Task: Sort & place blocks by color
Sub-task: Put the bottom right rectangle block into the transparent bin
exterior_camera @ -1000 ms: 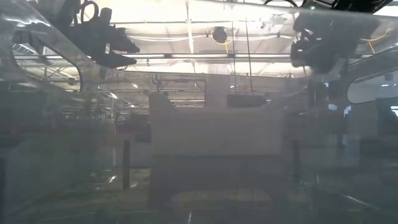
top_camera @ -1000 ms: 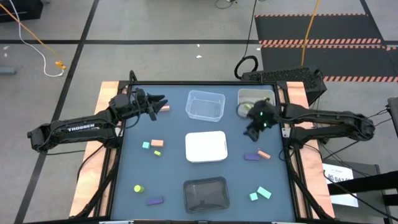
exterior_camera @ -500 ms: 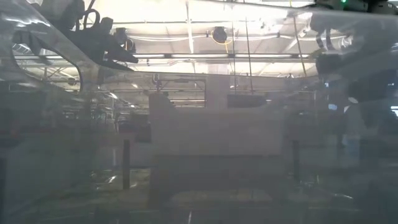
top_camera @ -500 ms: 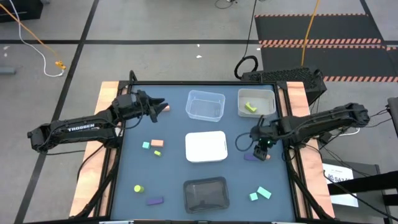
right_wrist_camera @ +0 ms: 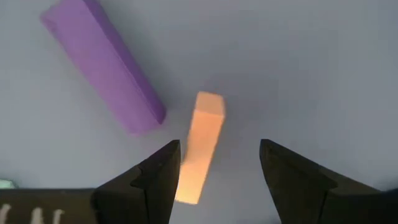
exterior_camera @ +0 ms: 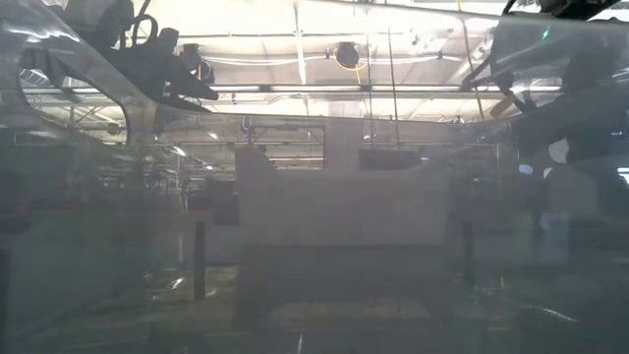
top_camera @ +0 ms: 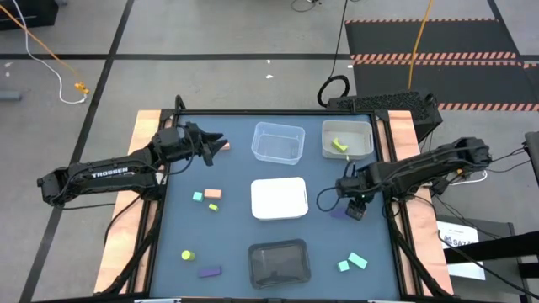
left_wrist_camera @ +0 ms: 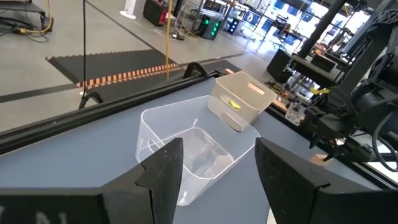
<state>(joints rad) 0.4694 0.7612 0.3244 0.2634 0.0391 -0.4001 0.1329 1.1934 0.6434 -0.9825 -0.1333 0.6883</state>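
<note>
High view: right gripper (top_camera: 354,210) low over the blue surface (top_camera: 236,244) near its right edge, fingers (right_wrist_camera: 155,180) spread wide astride an orange bar (right_wrist_camera: 200,146), not gripping it; a purple bar (right_wrist_camera: 102,65) lies just beside. Left gripper (top_camera: 215,141) hovers near the clear tray (top_camera: 278,143), fingers parted, empty. A yellow-green block (top_camera: 339,146) lies in the grey-beige tray (top_camera: 348,126); other blocks lie scattered.

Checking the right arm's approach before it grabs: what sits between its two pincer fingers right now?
In the right wrist view, the orange bar lies in the gap of the open right pincer, on bare tabletop. The purple bar lies beside it, outside the gap.
</note>
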